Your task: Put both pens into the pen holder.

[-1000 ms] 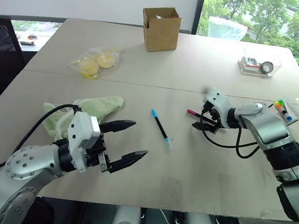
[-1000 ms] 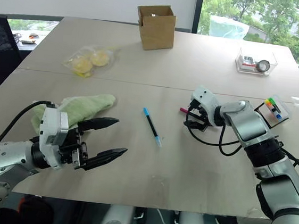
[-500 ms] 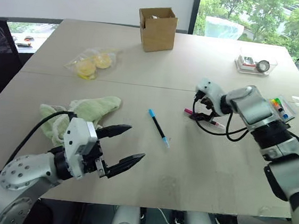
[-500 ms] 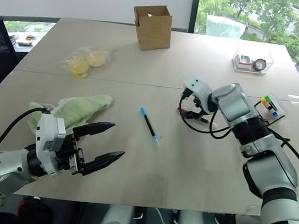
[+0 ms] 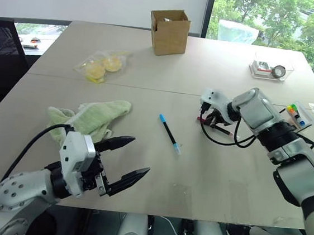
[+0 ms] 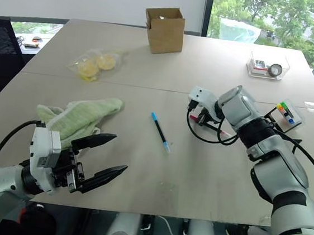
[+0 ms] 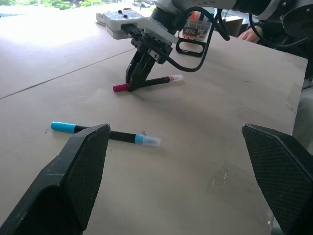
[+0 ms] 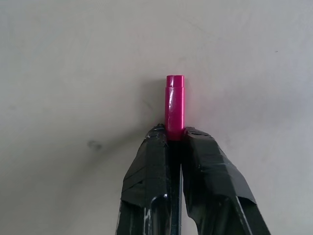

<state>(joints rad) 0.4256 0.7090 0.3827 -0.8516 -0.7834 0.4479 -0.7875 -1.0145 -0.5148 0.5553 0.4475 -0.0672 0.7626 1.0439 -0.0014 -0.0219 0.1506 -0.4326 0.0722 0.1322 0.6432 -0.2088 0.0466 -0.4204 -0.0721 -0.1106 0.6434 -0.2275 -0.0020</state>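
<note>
Head views: the worktop (image 5: 166,79) carried a brown cardboard box (image 5: 169,31) near its far edge, a clear bag of yellow items (image 5: 101,67) toward the far left, and a green cloth (image 5: 89,118) near the left edge. A flat clear tray (image 5: 271,69) sat near the far right corner. The pen holder (image 5: 298,116) stood at the right edge, coloured markers visible inside. The blue-ended pen (image 5: 169,134) lay flat mid-worktop, apart from everything else. The right gripper (image 5: 209,121) pointed down at the worktop between that pen and the pen holder, fingers closed on the pink-ended pen (image 5: 225,133), whose pale end showed past the arm's cable. The left gripper (image 5: 125,160) hovered over the near edge with fingers spread wide and nothing between them; the cloth lay just beyond it.

Left wrist view: the left gripper's two fingers (image 7: 78,171) stood wide apart. The blue-ended pen (image 7: 105,134) lay on the worktop beyond them, partly hidden behind the tip of the left-hand finger in the picture. Beyond it the right gripper (image 7: 134,81) pinched the pink-ended pen (image 7: 146,83), which still lay on the surface. The pen holder (image 7: 194,34) stood behind the right arm, partly hidden by the arm and its cable.

Right wrist view: the right gripper's fingertips (image 8: 159,142) were closed on the pen, its magenta end (image 8: 175,106) protruding beyond them over bare worktop (image 8: 73,58).
</note>
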